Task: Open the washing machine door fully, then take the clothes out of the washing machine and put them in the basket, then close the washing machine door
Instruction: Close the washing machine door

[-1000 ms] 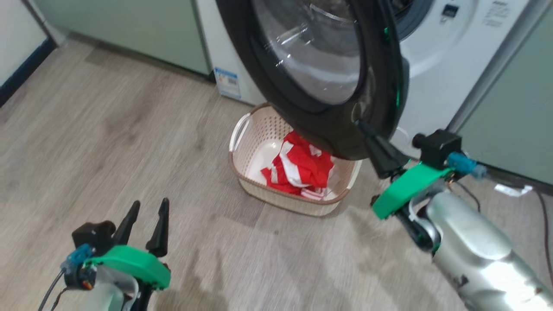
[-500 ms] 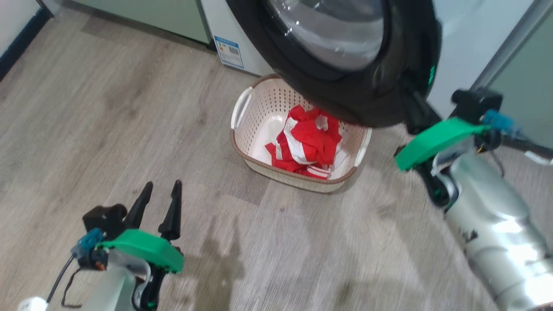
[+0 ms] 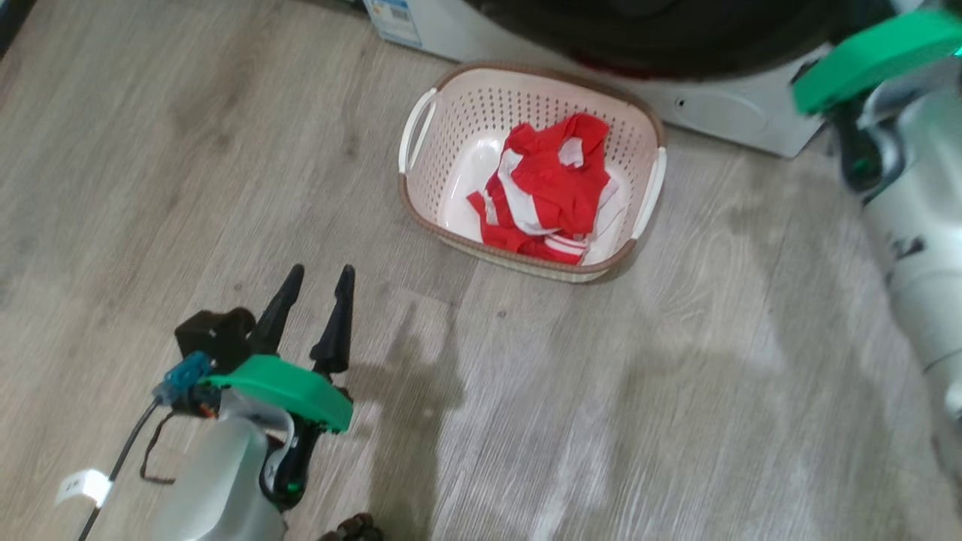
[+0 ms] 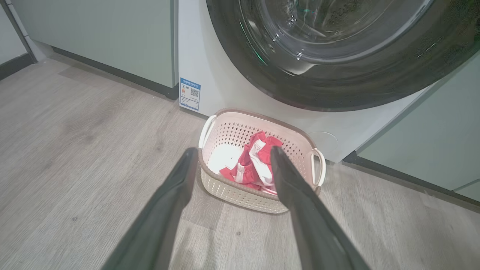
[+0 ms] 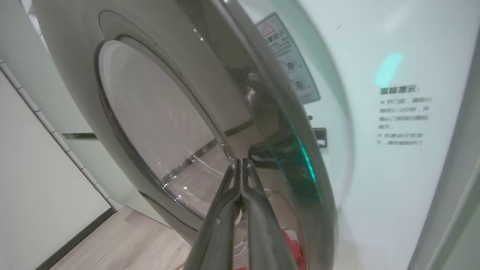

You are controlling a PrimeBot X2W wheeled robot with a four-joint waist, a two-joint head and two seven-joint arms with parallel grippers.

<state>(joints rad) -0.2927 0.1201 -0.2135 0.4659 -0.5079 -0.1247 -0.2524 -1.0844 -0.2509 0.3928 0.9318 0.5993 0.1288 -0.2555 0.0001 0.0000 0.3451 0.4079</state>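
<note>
The cream basket [image 3: 421,199] stands on the floor before the white washing machine [image 3: 751,124], with the red and white clothes [image 3: 552,188] inside it. My left gripper [image 3: 319,279] hovers open and empty over the floor, short of the basket. Through its fingers the left wrist view shows the basket [image 4: 240,193], the clothes [image 4: 253,165] and the washing machine door [image 4: 337,90] close to the machine front. My right gripper [image 5: 240,162] is shut, holding nothing, with its tips against the door's glossy rim [image 5: 285,157]. I cannot tell whether the door is latched.
Pale green cabinets [image 4: 112,37] flank the machine on both sides. A blue label [image 4: 189,93] and a small round flap [image 4: 322,140] sit low on its front. Wooden floor [image 3: 601,391] stretches around the basket. My right forearm [image 3: 917,225] rises at the right edge.
The head camera has tilted down. The door has swung from over the basket toward the machine front, with my shut right gripper moving along against it. The left gripper stays open.
</note>
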